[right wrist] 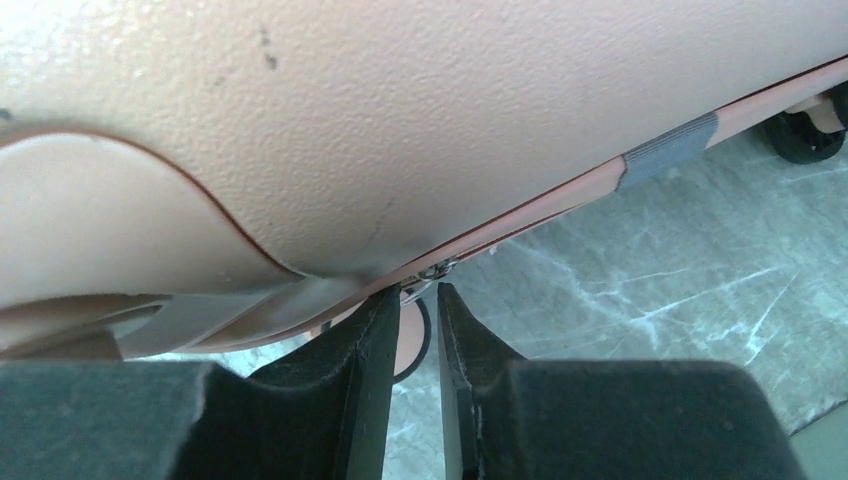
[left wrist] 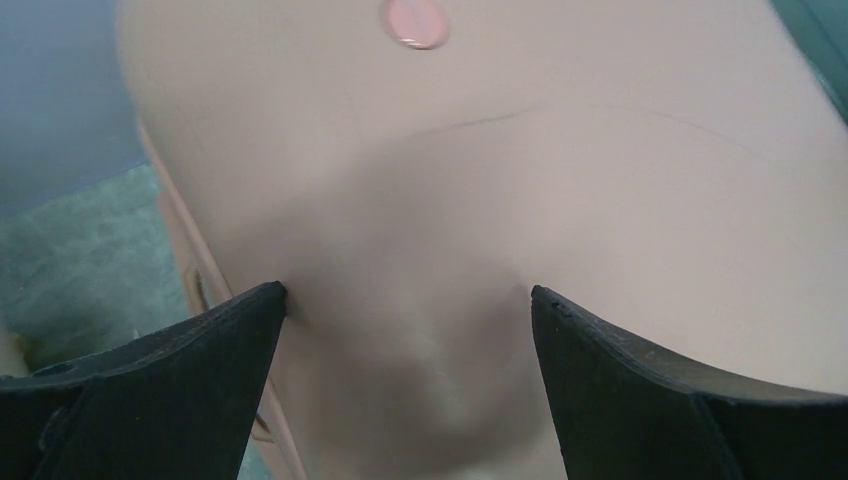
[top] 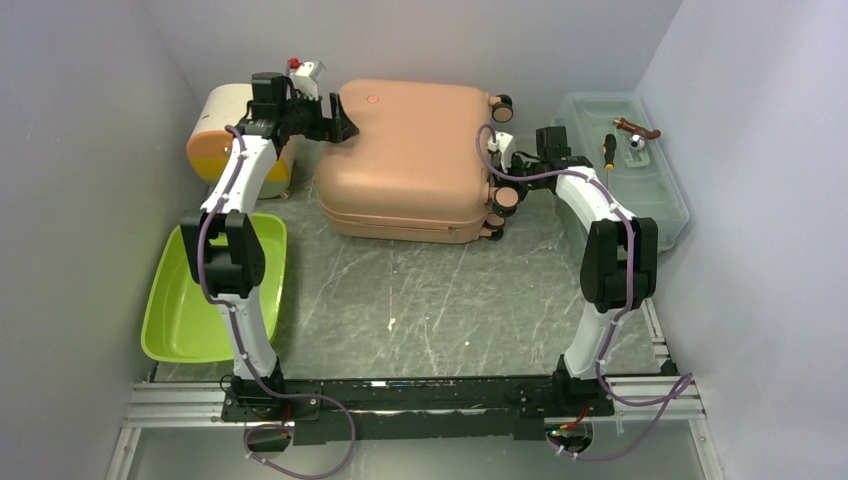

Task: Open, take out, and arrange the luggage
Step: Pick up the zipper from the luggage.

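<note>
The luggage [top: 415, 160] is a salmon-pink hard-shell suitcase lying flat and closed at the back middle of the table, its small dark wheels [top: 503, 108] on the right side. My left gripper [top: 340, 125] is wide open at its back left corner. In the left wrist view the gripper [left wrist: 408, 292] has both tips against the smooth shell [left wrist: 560, 170]. My right gripper [top: 497, 178] is at the right side seam. Its jaws [right wrist: 419, 288] stand a narrow gap apart at the metal zipper slider [right wrist: 432, 270]. A round pink wheel hub [right wrist: 410, 345] shows in the gap. Whether the slider is pinched is unclear.
A cream half-round box [top: 225, 130] with an orange front stands left of the suitcase. A lime-green tray [top: 215, 290] lies at the near left. A translucent grey-green toolbox [top: 625, 180] with a screwdriver [top: 608, 148] on its lid sits at the right. Walls close in on both sides.
</note>
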Controlling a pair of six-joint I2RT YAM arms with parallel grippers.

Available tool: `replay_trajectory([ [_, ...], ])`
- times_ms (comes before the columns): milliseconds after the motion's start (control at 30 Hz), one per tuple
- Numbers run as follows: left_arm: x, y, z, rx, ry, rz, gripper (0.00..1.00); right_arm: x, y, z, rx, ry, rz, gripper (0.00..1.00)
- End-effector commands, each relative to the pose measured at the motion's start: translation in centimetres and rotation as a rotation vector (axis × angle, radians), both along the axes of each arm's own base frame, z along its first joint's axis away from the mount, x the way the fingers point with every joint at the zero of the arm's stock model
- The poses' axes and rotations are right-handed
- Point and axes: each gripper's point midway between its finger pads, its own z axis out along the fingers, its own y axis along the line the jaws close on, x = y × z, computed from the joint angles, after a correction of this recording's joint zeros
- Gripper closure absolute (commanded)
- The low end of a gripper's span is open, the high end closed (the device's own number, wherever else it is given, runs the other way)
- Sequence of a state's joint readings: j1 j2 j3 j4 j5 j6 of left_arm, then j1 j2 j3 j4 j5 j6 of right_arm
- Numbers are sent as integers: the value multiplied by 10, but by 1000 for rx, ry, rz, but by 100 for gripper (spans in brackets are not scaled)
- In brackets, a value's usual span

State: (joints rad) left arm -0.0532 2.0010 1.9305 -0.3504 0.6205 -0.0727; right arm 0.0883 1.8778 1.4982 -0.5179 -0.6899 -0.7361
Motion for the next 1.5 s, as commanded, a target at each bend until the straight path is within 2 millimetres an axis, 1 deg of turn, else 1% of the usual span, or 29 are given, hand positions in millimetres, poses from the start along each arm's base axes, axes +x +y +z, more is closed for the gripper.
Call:
replay_trajectory([
  [0,-2,-5,5,-57,43,22,1,-33,37,35,92,0,154,76],
  [33,2,3,-2,-29,46,77,1,-36,37,35,94,4,166,76],
  [133,0,19,-23,35,89,167,0,-50,47,33,105,24,233,77],
  [233,-12,20,-35,52,119,165,0,-69,58,31,111,44,300,78],
  [333,-28,14,-44,43,145,136,1,-90,70,27,114,56,359,79],
  [467,-56,1,-57,18,208,63,4,-119,83,28,128,59,419,79],
  [533,-74,-6,-65,22,250,35,6,-133,88,28,141,67,441,79],
  [667,-111,-18,-83,45,282,-18,6,-158,93,26,160,74,468,79],
  [733,-126,-22,-89,57,290,-36,6,-164,94,28,165,62,464,79],
  [800,-132,-21,-84,64,276,-39,6,-167,93,32,168,47,443,79],
  [867,-133,-18,-75,79,251,-34,6,-169,90,33,157,25,422,79],
  [967,-130,-12,-60,105,212,-11,4,-162,79,31,120,-23,333,70],
  [1100,-126,-10,-25,95,137,-12,1,-152,57,31,114,-115,243,61],
  [1167,-131,-18,-6,67,105,-70,1,-143,42,32,136,-172,192,54],
  [1200,-133,-21,7,77,65,-110,1,-144,37,28,151,-179,179,51],
  [1233,-135,-24,15,71,47,-134,1,-143,35,29,168,-197,178,48],
  [1300,-140,-28,27,61,20,-176,1,-144,35,25,182,-212,208,42],
  [1367,-143,-32,33,58,2,-205,0,-144,39,19,198,-213,235,40],
  [1400,-145,-34,34,55,0,-223,0,-140,41,19,208,-226,240,38],
  [1467,-148,-38,34,44,2,-255,1,-132,44,15,232,-216,233,37],
])
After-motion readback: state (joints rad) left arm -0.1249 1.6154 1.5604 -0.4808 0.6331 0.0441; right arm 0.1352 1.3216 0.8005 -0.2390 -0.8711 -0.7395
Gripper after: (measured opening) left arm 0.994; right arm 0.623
